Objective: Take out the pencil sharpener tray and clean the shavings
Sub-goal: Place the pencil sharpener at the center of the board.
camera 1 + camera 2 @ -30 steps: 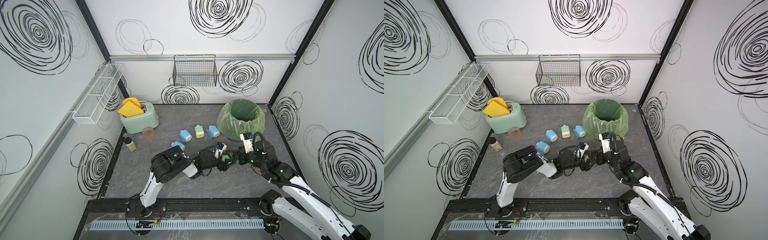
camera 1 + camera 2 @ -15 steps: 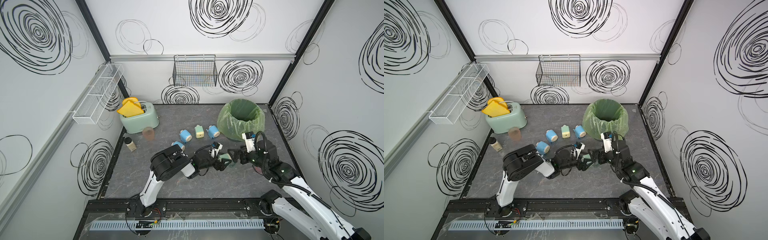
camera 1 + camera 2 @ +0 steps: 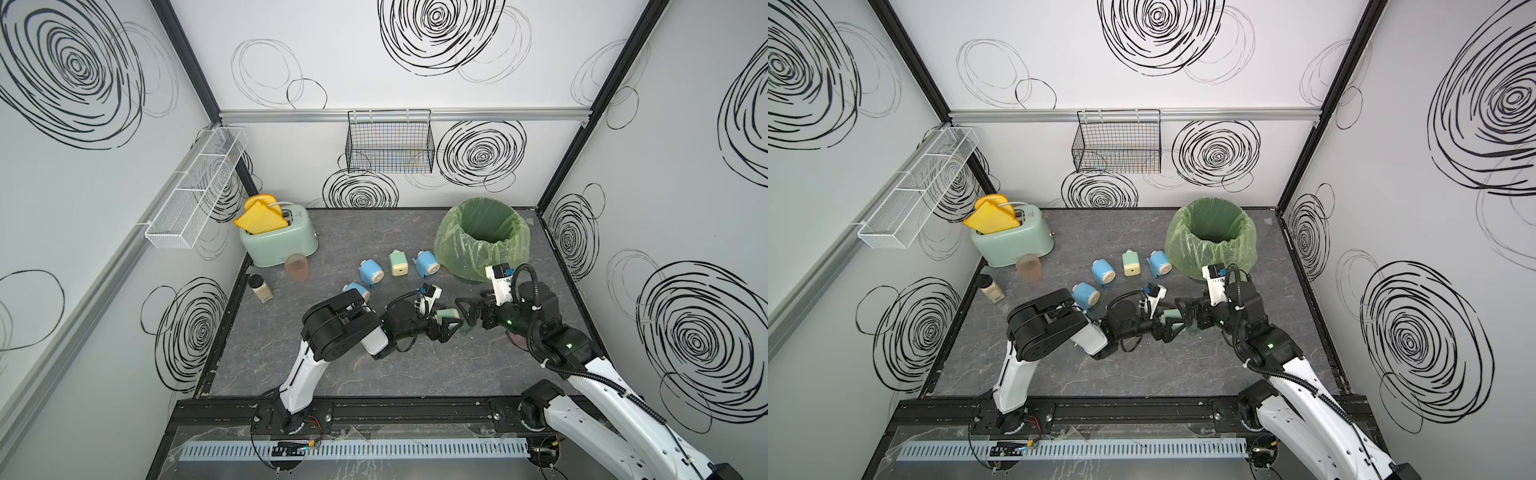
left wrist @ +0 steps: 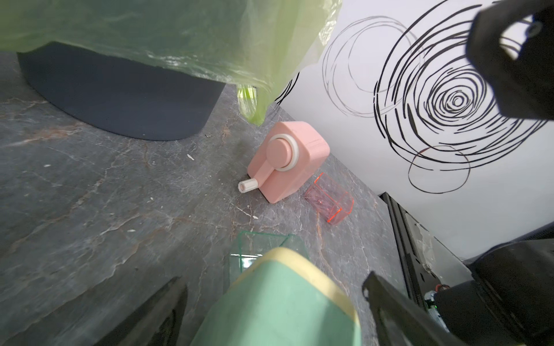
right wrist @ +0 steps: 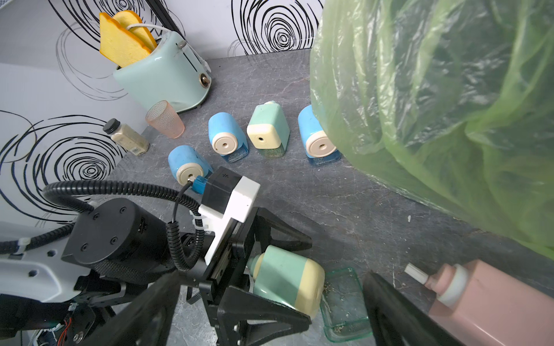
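The left fingers [image 5: 254,314] stand apart on either side of a green sharpener [image 5: 287,275] lying on its side mid-way across the counter [image 3: 374,365]. Its clear tray [image 3: 465,330] lies pulled out at the sharpener's 4 o'clock, just beside it. The right fingers [image 5: 395,308], spread wide, face both. A bin [image 3: 482,245] stands at 1 o'clock.

Bright even light, edges seemingly warped.

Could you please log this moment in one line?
left hand open around green pencil sharpener | right hand open | green tray out on table, shavings inside
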Action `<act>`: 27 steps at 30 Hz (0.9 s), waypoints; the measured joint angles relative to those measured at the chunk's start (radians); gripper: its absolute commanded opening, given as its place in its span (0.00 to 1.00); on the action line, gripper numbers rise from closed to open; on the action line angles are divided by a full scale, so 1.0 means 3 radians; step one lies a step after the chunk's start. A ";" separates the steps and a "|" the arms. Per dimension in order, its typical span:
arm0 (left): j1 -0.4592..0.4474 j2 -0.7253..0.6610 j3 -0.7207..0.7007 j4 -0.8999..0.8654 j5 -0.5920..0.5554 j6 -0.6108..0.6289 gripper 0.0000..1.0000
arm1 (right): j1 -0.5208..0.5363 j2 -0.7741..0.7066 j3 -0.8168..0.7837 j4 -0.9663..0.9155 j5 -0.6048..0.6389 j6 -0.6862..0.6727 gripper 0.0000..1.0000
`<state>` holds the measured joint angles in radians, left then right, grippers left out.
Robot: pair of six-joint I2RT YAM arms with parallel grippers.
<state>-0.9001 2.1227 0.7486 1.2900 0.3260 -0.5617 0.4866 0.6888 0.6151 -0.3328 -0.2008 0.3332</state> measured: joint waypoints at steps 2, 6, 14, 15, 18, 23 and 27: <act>-0.0001 0.0000 0.0000 0.0018 0.0008 -0.0058 0.97 | 0.0000 -0.0001 0.0000 0.0000 -0.0006 0.0001 0.99; -0.0048 0.0041 0.0011 0.0062 -0.0048 -0.0164 0.97 | 0.0000 -0.0001 0.0000 -0.0003 -0.0005 0.0000 0.99; -0.0272 0.0183 0.0277 -0.0070 -0.0142 -0.0248 0.97 | 0.0000 -0.0022 0.0000 -0.0015 -0.0001 0.0000 0.99; -0.0290 0.0196 0.0326 -0.0099 -0.0142 -0.0252 0.97 | 0.0000 -0.0033 0.0000 -0.0017 0.0000 0.0000 0.99; -0.0319 0.0251 0.0481 -0.0139 -0.0131 -0.0268 0.97 | 0.0000 -0.0066 0.0000 -0.0017 0.0017 0.0000 0.99; -0.0322 0.0352 0.0682 -0.0198 -0.0117 -0.0300 0.97 | -0.0001 -0.0078 0.0000 -0.0015 0.0020 0.0000 0.99; -0.0282 0.0333 0.0654 -0.0221 -0.0128 -0.0304 0.97 | -0.0008 -0.0067 0.0000 -0.0014 0.0005 0.0013 0.99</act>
<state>-0.9848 2.2227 0.9447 1.2236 0.2874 -0.6529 0.4843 0.6685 0.6151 -0.3370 -0.1993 0.3370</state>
